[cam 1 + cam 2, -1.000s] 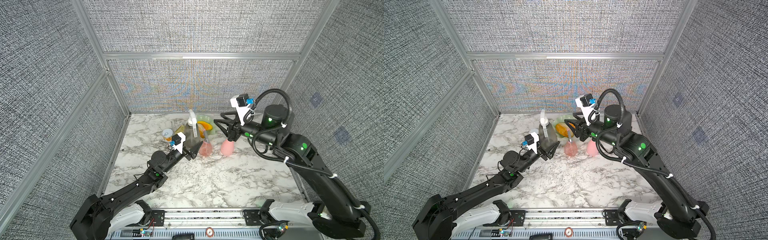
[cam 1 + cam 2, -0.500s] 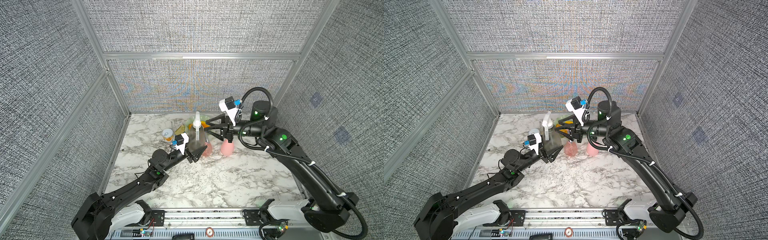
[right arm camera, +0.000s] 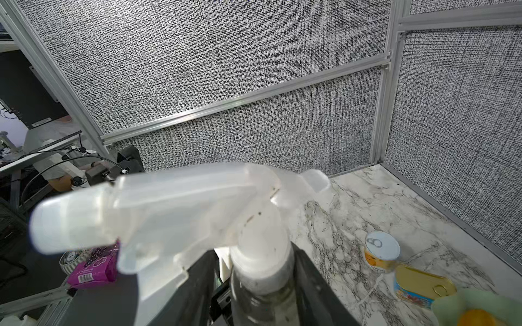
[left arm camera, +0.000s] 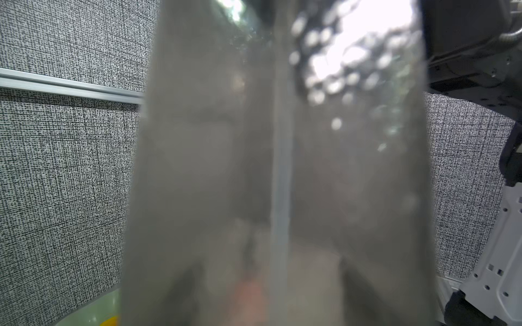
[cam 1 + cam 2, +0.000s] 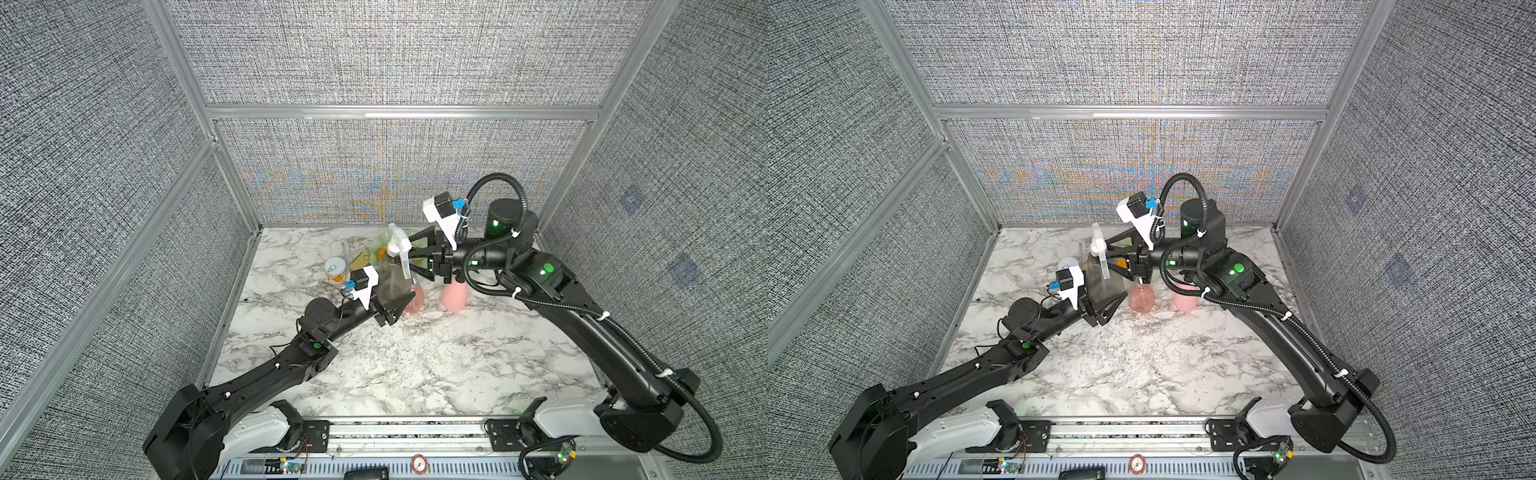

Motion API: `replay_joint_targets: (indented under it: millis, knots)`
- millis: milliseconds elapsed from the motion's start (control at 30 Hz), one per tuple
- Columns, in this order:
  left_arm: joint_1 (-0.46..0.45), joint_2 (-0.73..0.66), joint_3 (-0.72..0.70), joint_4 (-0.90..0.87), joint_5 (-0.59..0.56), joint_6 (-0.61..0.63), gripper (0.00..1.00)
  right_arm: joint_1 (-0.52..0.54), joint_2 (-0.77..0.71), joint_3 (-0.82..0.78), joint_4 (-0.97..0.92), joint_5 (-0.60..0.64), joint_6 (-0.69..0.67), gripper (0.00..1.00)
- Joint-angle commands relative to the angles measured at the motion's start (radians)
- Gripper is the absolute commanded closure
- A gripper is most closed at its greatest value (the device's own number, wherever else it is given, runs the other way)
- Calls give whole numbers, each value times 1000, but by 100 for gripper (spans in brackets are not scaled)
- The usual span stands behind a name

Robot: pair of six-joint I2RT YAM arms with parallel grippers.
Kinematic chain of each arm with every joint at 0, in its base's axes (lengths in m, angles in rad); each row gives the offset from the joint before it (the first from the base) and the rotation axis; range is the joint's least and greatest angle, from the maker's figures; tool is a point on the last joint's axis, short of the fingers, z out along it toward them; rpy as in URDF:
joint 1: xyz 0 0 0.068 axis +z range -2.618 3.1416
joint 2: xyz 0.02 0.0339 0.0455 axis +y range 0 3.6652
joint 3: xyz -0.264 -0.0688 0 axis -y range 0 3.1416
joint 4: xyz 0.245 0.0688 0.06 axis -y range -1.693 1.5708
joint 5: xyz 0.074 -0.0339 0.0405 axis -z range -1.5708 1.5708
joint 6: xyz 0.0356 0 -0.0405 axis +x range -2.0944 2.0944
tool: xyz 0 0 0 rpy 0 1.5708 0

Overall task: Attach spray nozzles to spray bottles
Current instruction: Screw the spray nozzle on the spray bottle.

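Note:
My left gripper point(image 5: 392, 297) is shut on the base of the smoky grey spray bottle point(image 5: 390, 277) point(image 5: 1102, 286) and holds it upright above the table. A pale whitish spray nozzle point(image 5: 398, 243) point(image 5: 1099, 245) sits on its neck, and its dip tube point(image 4: 280, 183) runs down inside. My right gripper point(image 5: 409, 249) point(image 3: 260, 254) is open and straddles the nozzle's collar, with a small gap at one finger. The nozzle's head point(image 3: 180, 203) sticks out past the fingers. A clear pink bottle point(image 5: 415, 300) and a pastel pink bottle point(image 5: 454, 297) stand behind, the clear one with a nozzle on.
A round tin can point(image 5: 336, 269) point(image 3: 382, 251) and a flat yellow-lidded tin point(image 5: 360, 261) point(image 3: 421, 285) lie at the back left. A pale green bowl point(image 5: 380, 243) with something orange in it is behind the grey bottle. The enclosure's walls stand close at the back.
My right gripper has swung left from beside the pastel pink bottle to the nozzle's collar. The left arm has carried the grey bottle a little to the right.

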Motion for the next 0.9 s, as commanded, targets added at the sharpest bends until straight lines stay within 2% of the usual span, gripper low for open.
replay_joint_targets:
  millis: [0,467,667,867]
  knots:
    - [-1,-4,6,34,8,-4,47,4,4,10,34,-4,6,52]
    - [0,-2,6,34,8,3,47,28,7,0,37,59,-15,58]
    - [0,-2,7,30,7,5,47,40,6,2,32,65,-25,68]
    - [0,-2,7,28,2,10,47,63,12,5,-1,114,-52,70]
